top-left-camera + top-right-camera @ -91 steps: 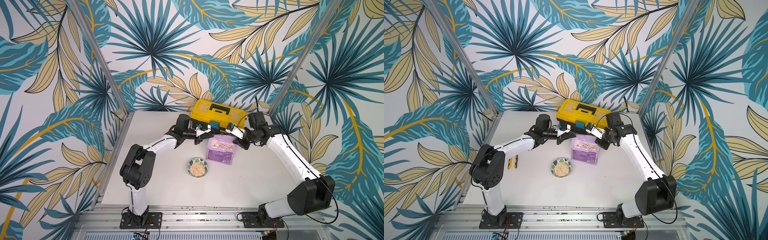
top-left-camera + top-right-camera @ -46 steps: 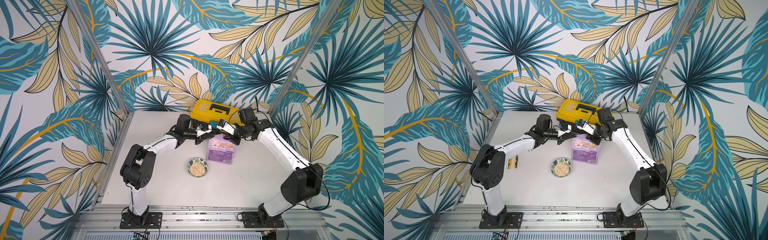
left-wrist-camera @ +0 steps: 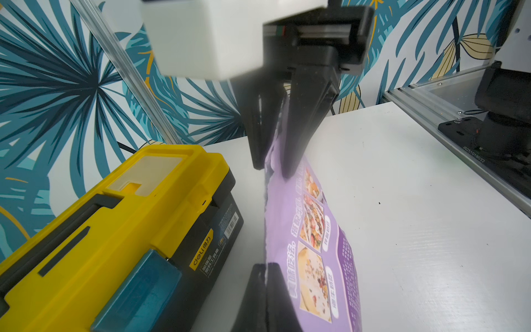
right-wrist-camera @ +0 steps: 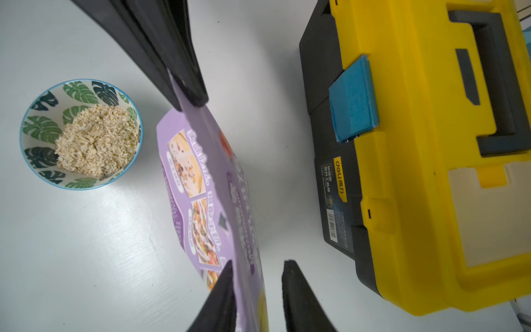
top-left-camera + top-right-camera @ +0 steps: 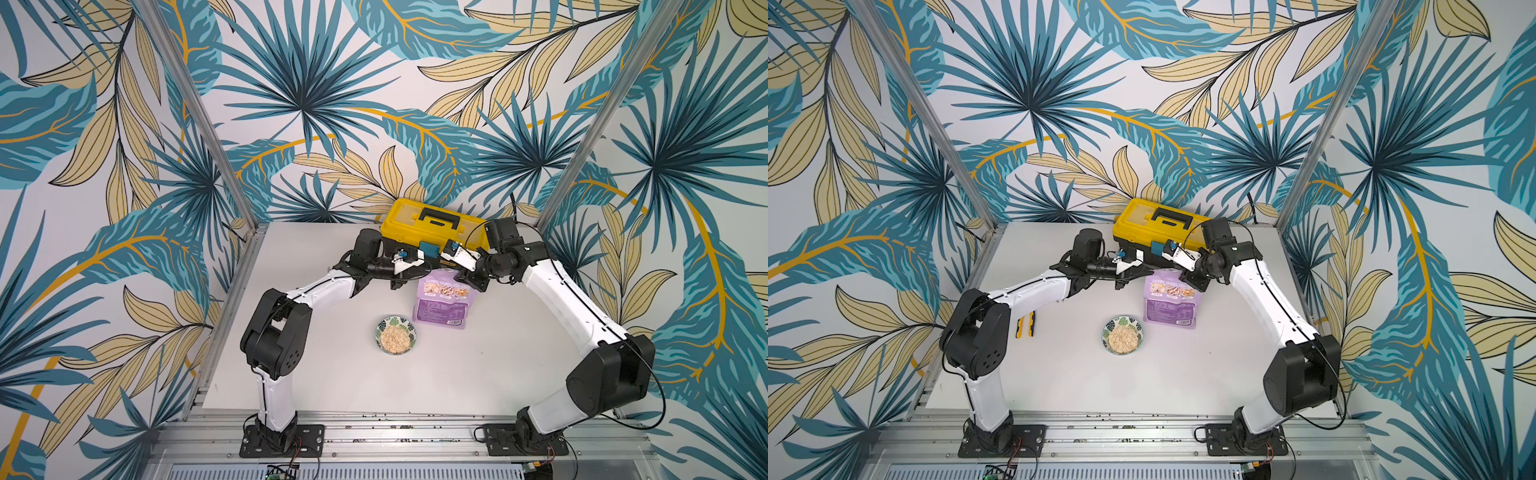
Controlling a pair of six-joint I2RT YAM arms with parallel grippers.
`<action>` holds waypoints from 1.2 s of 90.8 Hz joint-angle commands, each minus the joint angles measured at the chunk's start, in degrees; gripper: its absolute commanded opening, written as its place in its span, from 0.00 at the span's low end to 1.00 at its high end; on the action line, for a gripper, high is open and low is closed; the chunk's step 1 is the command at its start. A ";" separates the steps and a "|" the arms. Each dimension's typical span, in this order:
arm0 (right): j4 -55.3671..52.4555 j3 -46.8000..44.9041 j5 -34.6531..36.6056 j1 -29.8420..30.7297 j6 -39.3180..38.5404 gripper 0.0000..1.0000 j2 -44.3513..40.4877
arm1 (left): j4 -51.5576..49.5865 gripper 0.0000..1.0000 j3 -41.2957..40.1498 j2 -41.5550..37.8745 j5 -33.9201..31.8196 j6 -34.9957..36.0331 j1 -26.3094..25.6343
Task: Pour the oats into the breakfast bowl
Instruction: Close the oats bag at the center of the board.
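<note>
1. Evidently the pour is done, judging by the bowl. The oats [image 4: 96,140] sit heaped in the breakfast bowl [image 4: 80,133], which stands on the table [image 5: 332,395] in front of the pouch [image 5: 442,305] and apart from it.
2. The pouch stands upright on its base between the bowl and the yellow toolbox [image 5: 432,222]. It is near the toolbox front, with bare table showing between them in the right wrist view. One gripper is at each end of the pouch's top edge.
3. The left gripper [image 4: 189,100] is clamped tight on one top corner of the pouch. My read is that it anchors the thin bag so it cannot flop.
4. The right gripper [image 4: 257,261] has its jaws narrow but parted, straddling the top edge. One finger lies against the printed face and the other stands clear, so it is not a grip. Whether it is about to pinch the seal or let go, I cannot tell.
5. Both wrist views show that gap, and the right one and both top views show how full the bowl is. In both top views the wrists cover the pouch's top edge. The left wrist view shows the pouch and toolbox but not the bowl.
6. In a top view a small yellow-and-black hand tool [image 5: 1025,326] lies beside the left arm. Neither wrist view catches it.
</note>
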 commanded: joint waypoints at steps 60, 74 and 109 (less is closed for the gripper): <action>-2.28 -3.67 1.96 -3.75 0.43 0.00 -4.62 | -2.05 0.00 -0.12 -1.78 -0.50 2.02 -0.47; -2.19 -3.42 1.37 -3.87 0.77 0.00 -4.99 | -0.06 0.11 -0.38 -1.74 -0.86 0.00 -0.55; -1.94 -2.44 -0.90 -3.78 0.60 0.00 -5.32 | -1.33 0.44 3.59 2.36 -1.97 0.57 -2.36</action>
